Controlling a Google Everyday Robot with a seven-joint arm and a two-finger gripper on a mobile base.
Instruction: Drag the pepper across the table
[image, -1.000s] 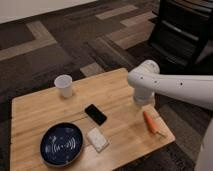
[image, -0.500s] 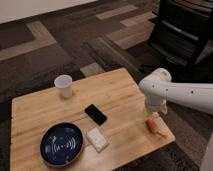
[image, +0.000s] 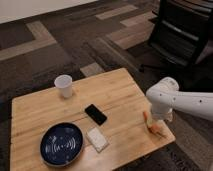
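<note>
We see the table (image: 115, 95), light wood planks. Arm (image: 185, 102) comes in from the right, bent down over the right edge near the front corner. Gripper (image: 158, 121) is right at the pepper (image: 155, 129), can't tell its state. Pepper is slim, orange-red, partly covered.

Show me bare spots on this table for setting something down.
Bare table: the far stretch right of the cup, the strip between phone and pepper, the left edge behind the plate. Crowded: plate, white block and phone; the gripper at the pepper, right corner.
</note>
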